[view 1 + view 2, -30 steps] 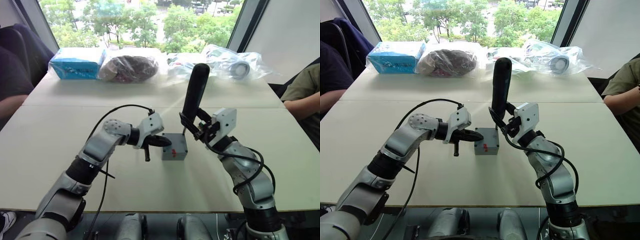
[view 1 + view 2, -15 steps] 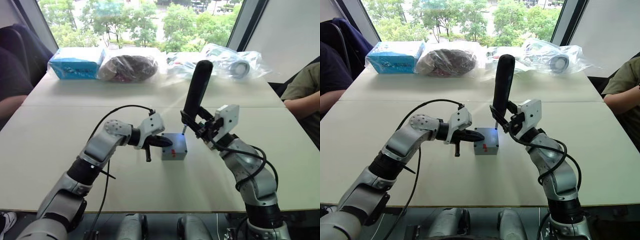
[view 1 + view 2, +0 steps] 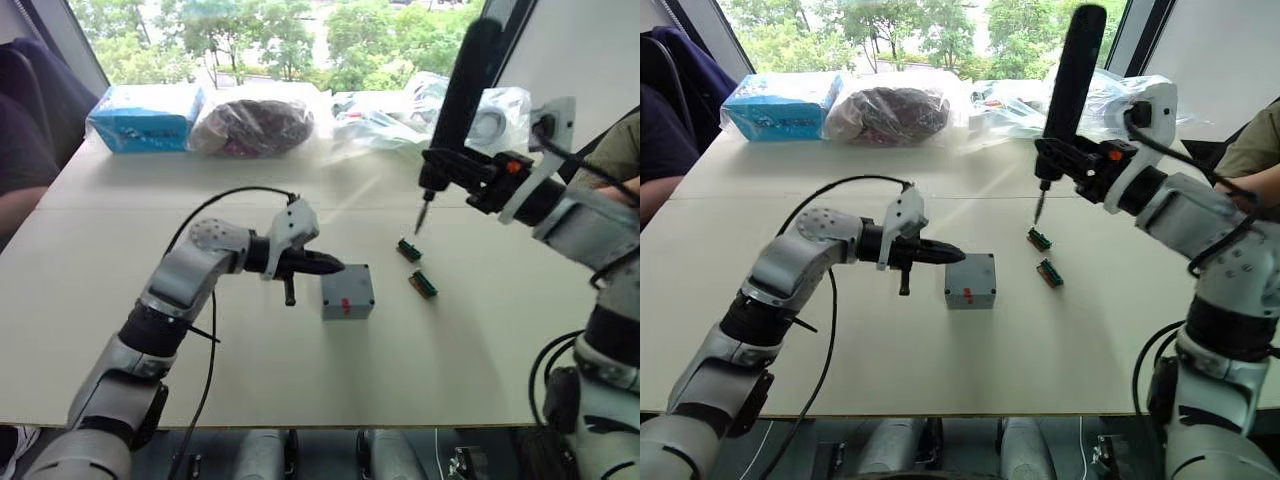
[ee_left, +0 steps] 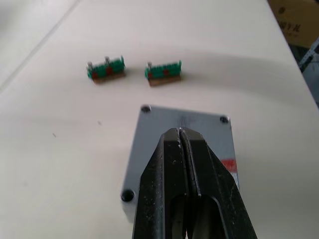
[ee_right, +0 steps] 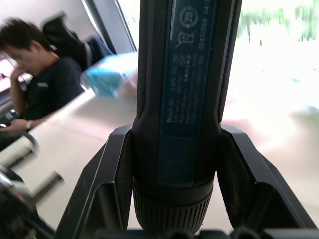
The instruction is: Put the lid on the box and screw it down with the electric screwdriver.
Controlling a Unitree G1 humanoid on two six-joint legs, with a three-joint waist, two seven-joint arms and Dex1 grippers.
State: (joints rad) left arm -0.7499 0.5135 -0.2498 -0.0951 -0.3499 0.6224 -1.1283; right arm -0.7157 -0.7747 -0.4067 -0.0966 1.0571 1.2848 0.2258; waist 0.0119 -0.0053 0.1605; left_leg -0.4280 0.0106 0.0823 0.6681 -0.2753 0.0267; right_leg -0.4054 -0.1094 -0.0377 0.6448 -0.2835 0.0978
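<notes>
The grey box stands mid-table with the lid lying flat on top, screw heads showing at its corners. My left gripper is shut with nothing in it, its tips raised a little above the lid's left part. My right gripper is shut on the electric screwdriver, a dark cylinder held upright between both fingers. It hangs well above the table, to the right of and behind the box, and its bit points down.
Two small green-and-brown connector pieces lie just right of the box. A blue packet and bagged items line the far edge. People sit at the left and right sides.
My right arm has lifted the screwdriver off the box's far right corner, up and to the right. The two connectors now show. The left gripper has risen a little off the lid.
</notes>
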